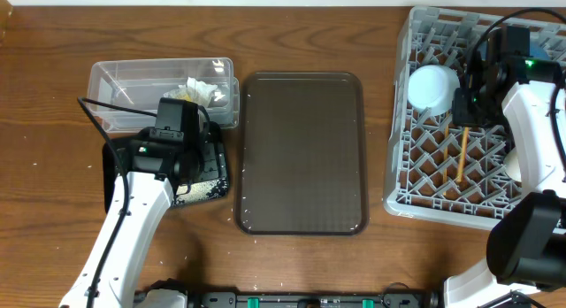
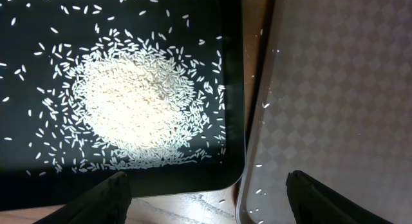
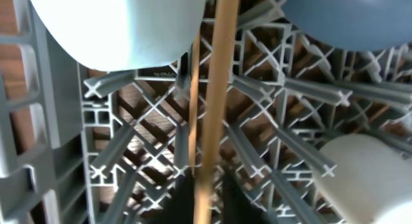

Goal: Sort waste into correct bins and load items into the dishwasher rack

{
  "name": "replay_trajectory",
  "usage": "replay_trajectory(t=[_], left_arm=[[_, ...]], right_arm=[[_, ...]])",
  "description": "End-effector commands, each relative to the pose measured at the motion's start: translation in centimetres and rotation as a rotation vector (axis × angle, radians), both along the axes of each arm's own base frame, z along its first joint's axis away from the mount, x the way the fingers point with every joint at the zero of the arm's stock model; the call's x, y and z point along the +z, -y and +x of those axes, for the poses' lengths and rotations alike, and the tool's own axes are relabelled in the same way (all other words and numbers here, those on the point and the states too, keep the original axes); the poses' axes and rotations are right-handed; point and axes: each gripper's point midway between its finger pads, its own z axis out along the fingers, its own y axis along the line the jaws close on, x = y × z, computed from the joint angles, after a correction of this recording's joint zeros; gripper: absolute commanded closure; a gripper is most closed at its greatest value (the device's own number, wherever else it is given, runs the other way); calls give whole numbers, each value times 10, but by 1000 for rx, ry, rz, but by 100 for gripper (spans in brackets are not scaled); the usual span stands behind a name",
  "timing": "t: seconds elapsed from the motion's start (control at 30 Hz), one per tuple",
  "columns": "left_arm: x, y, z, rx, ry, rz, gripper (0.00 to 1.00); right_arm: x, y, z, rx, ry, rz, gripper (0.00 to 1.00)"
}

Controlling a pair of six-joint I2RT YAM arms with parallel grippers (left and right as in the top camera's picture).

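Left gripper (image 2: 206, 188) hangs wide open over rice (image 2: 135, 111) in the black tray (image 2: 235, 121). One chopstick passes through the right gripper (image 3: 205, 205); whether it is clasped is unclear.

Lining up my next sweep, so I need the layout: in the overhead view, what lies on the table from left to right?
Left to right: clear tub → brown serving tray → grey dishwasher rack. The black tray shares the tub's span, so it is left out.

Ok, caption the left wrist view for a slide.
White rice heaped in the black tray, stray grains on the neighbouring brown serving tray.
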Motion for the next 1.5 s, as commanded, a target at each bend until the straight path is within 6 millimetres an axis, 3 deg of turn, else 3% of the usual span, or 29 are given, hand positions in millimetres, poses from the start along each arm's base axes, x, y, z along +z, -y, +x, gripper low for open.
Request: replay_trajectory(t=[0.0, 0.07, 0.2, 0.43, 0.6, 0.73, 0.93, 1.03, 1.07, 1.1, 1.13, 1.3, 1.47], left_arm=[[1, -2, 0, 12, 4, 2, 14], [1, -2, 0, 12, 5, 2, 13], [11, -1, 7, -8, 34, 5, 8], [40, 0, 18, -98, 114, 32, 6], [45, -2, -2, -85, 51, -16, 4], [62, -8, -21, -64, 90, -25, 4], [113, -10, -48, -106, 391, -16, 3], [127, -15, -69, -95, 501, -2, 3], [130, -17, -74, -89, 529, 5, 3], [134, -18, -79, -85, 564, 9, 3], [140, -18, -82, -85, 598, 6, 3], [157, -19, -96, -83, 702, 4, 2], [159, -19, -98, -83, 710, 4, 2]], right_arm=[[-6, 6, -3, -5, -23, -16, 59], [-6, 7, -3, -8, -22, -15, 54], [-5, 6, 3, -103, 20, 9, 53], [10, -22, 37, -56, 168, 183, 45], [30, -29, 34, -64, 205, 225, 45], [55, -21, 16, -80, 228, 163, 46], [89, -20, -13, -78, 362, 121, 41], [93, -24, -33, -71, 463, 111, 39], [95, -25, -40, -70, 504, 107, 30], [97, -25, -48, -73, 551, 104, 9], [98, -25, -56, -88, 590, 102, 1], [102, -31, -94, -98, 719, 100, 1], [88, -37, -133, -103, 668, 105, 1]])
